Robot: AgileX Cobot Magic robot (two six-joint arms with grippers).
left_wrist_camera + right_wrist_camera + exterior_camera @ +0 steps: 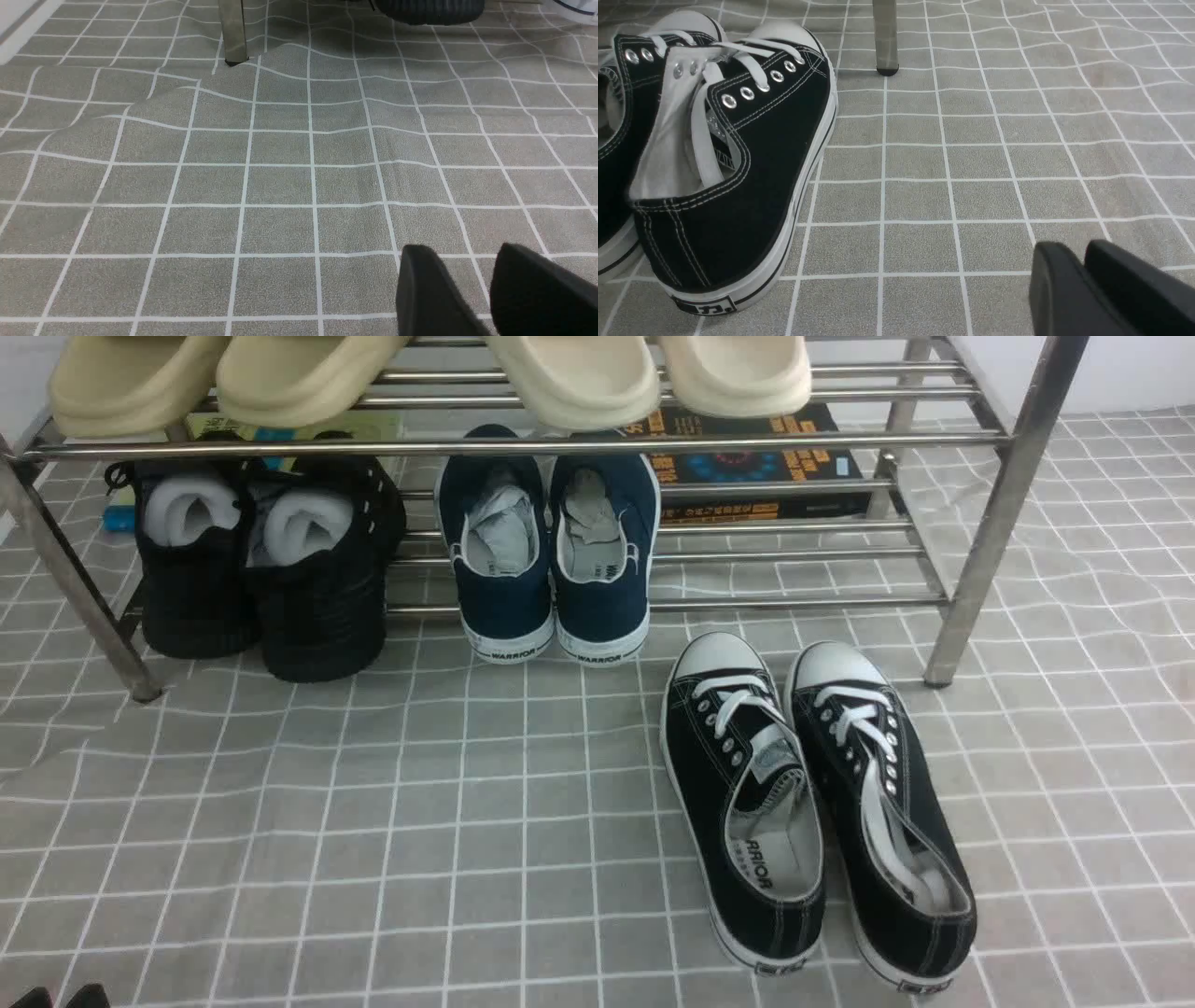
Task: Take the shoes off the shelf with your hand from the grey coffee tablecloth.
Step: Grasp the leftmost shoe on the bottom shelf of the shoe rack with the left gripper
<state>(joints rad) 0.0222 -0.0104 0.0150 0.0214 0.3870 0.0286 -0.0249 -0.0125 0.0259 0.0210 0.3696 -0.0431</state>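
The shoes (pixel 261 569), an all-black mesh pair with white stuffing, stand heels toward me on the low tier at the left of the silver shelf (pixel 523 445). One black sole of the shoes (pixel 430 11) shows at the far edge of the left wrist view, past a shelf leg (pixel 232 32). My left gripper (pixel 467 249) hangs low over the grey coffee tablecloth (pixel 373 821), open, with bare cloth between its fingers. Its tips (pixel 61 997) peek in at the front view's near left corner. My right gripper (pixel 1073 246) is slightly open and empty, beside the black canvas pair.
A black canvas pair with white toe caps (pixel 812 803) lies on the cloth in front of the shelf's right half, close to the right gripper (pixel 738 163). A navy pair (pixel 551 551) stands mid-shelf. Beige slippers (pixel 420 373) sit on the upper tier, books (pixel 756 457) behind.
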